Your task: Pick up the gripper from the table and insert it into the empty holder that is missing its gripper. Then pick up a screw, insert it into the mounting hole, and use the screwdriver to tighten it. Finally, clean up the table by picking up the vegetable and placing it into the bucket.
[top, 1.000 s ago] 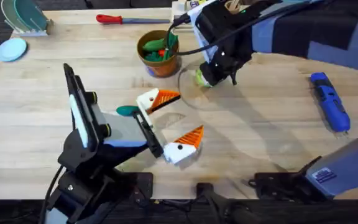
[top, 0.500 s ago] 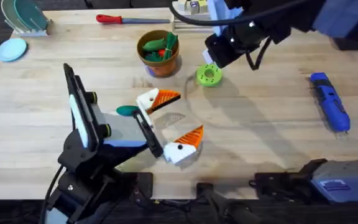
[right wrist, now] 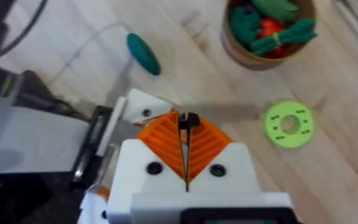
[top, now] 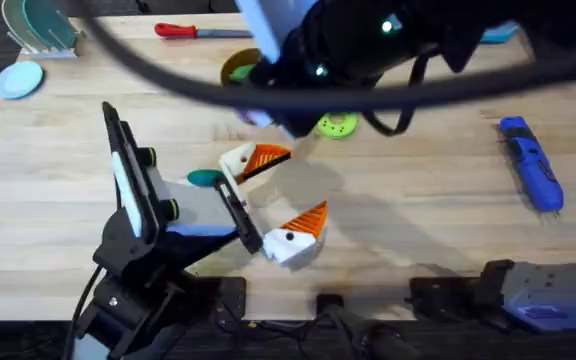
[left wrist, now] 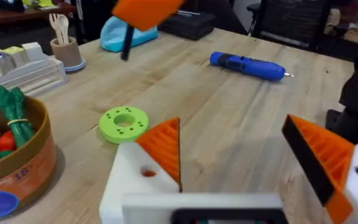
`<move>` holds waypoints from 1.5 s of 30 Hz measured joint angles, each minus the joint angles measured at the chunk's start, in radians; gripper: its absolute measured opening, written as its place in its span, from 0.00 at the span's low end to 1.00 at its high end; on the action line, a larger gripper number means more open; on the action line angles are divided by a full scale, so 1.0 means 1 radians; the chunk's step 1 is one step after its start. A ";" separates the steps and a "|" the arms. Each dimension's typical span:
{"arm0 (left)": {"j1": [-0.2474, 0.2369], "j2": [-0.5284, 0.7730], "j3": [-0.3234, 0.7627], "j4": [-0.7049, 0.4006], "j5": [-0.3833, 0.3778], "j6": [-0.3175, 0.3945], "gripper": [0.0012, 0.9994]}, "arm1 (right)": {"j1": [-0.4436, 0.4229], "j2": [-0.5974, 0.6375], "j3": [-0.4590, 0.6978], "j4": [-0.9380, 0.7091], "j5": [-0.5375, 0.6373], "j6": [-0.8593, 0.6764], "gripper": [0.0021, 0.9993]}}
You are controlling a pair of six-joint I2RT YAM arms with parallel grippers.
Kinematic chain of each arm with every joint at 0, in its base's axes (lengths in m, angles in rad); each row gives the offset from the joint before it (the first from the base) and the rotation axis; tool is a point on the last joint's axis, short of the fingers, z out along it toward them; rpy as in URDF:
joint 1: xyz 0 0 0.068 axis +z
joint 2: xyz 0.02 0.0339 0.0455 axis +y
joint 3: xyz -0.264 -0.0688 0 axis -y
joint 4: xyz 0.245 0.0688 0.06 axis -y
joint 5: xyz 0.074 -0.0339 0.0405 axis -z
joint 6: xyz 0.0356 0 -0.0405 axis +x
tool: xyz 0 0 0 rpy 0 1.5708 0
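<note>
My left gripper (top: 303,183) lies open on the table, and each of its white jaws carries an orange wedge. The holder (top: 240,162) by the teal oval has the orange gripper (top: 269,157) seated in it. A small mounting hole (left wrist: 148,173) shows on its face. My right arm (top: 348,50) hangs large and blurred above. The right gripper (right wrist: 185,124) is shut on a small dark screw (left wrist: 127,45) and hovers over that holder (right wrist: 140,109). The blue screwdriver (top: 531,163) lies at the right. The vegetable (top: 205,178) lies beside the holder. The bucket (right wrist: 266,31) stands behind it.
A lime-green disc with holes (top: 337,126) lies right of the bucket. A red-handled tool (top: 193,31) rests along the far edge. A blue lid (top: 19,79) and a dish rack (top: 38,28) sit at the far left. A tan cup (left wrist: 66,50) stands at the back.
My right arm has left the lime-green disc and swung left and upward, close under the camera, toward the left arm's claw. The left arm has not moved.
</note>
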 joint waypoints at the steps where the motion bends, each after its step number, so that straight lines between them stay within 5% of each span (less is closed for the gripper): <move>1: 0.000 0.000 0.000 0.000 0.000 0.000 0.99 | 0.011 0.000 0.001 0.000 -0.012 0.009 0.00; 18: 0.000 0.000 0.000 0.000 0.000 0.000 0.99 | 0.027 0.062 0.001 -0.027 -0.160 0.064 0.00; 45: 0.000 0.000 0.000 -0.001 0.000 -0.004 0.99 | 0.027 0.123 0.002 -0.018 -0.204 0.061 0.00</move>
